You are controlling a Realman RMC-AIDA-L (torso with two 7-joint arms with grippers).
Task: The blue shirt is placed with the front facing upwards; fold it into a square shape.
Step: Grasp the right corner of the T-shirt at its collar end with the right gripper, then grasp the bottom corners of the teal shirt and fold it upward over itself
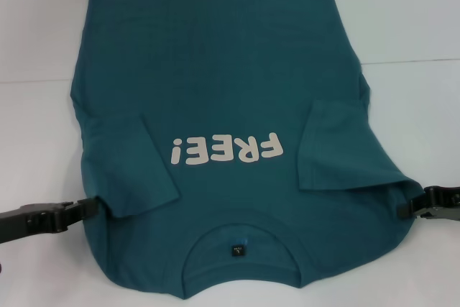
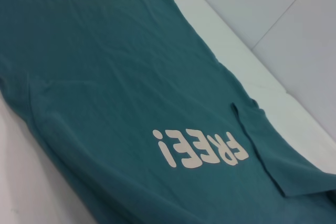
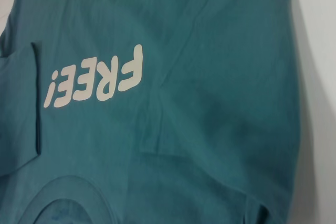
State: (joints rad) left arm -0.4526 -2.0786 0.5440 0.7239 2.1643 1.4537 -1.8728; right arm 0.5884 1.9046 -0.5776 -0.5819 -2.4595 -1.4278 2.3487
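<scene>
Head view: the shirt [image 1: 230, 98] lies front up on the white bench [image 1: 410, 26], collar [image 1: 241, 249] toward the near edge, hem toward the far edge. Both sleeves are folded inward over the chest, flanking the white "FREE!" lettering [image 1: 224, 150]. A small black tag [image 1: 238, 251] sits inside the collar.

Only the head view shows the claws. The left claw [image 1: 88, 208] is at the shirt's left edge near the shoulder, its tip against the cloth beside the folded sleeve. The right claw [image 1: 411, 205] is at the right edge, likewise against the cloth. Whether either is closed on fabric cannot be told; the tips merge with the shirt's edge.

Left wrist view: shirt [image 2: 115, 77], lettering [image 2: 202, 149], the far folded sleeve and a bench seam; no claw visible. Right wrist view: the lettering [image 3: 94, 77], a fold crease running down the chest and part of the collar [image 3: 73, 198], cut off at the frame edge; the tag cannot be made out.
</scene>
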